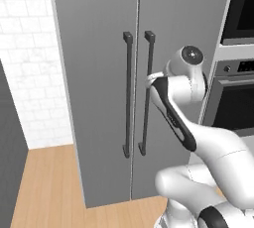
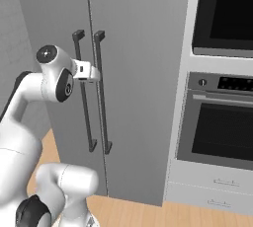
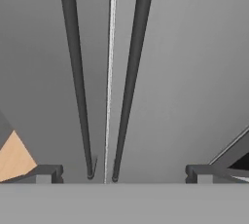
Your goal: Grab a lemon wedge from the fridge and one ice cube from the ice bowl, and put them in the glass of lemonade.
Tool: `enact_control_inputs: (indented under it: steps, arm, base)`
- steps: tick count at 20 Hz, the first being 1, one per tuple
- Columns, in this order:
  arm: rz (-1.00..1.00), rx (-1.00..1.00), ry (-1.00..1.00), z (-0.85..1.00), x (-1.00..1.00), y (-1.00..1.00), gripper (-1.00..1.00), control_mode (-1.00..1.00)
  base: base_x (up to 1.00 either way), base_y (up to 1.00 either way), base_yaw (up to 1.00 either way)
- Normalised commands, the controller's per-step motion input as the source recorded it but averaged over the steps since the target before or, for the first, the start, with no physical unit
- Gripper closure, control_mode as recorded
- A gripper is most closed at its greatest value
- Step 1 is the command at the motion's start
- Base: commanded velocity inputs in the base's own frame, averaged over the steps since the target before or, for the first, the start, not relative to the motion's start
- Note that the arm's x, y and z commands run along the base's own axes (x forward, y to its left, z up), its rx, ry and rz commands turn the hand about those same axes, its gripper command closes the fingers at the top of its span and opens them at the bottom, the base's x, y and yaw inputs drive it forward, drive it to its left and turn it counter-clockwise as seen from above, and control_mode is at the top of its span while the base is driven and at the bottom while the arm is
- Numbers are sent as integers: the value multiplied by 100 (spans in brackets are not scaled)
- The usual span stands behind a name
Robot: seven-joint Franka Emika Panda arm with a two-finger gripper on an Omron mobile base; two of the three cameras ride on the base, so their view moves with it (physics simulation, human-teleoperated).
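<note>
- A built-in wall oven point(image 2: 220, 132) with a dark glass door sits in a pale cabinet column.
- Above it, a second dark-fronted appliance point(image 2: 226, 16) fills the upper bay.
- Two pale drawers point(image 2: 217, 189) lie below the oven.
- A white tiled wall point(image 1: 27, 63) meets a light wooden floor point(image 1: 49, 187).

fridge point(image 1: 94, 98): plain brushed grey on both doors | bar handles point(image 1: 127, 95): dark charcoal | wall tiles point(image 1: 27, 68): white brick pattern, lined with faint grey grout | floor point(image 1: 49, 187): light wood planks | oven point(image 2: 220, 127): black glass framed in silver-grey | drawers point(image 2: 217, 189): pale grey | arm point(image 1: 198, 138): white, banded by dark joints
</note>
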Motion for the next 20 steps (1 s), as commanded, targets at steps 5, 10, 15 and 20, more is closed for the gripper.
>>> enact_control_inputs:
  steps: [5, 10, 15, 20]
  arm:
    - [5, 1, -1, -19, 56, -4, -100, -100]
    - [0, 0, 0, -9, 57, 0, -100, -100]
    - [1, 0, -1, -9, 47, -11, -100, -100]
    - [0, 0, 0, -5, 50, -3, -100, -100]
  base:
    - [0, 0, 0]
    - [0, 0, 0]
    - [0, 0, 0]
    - [0, 0, 0]
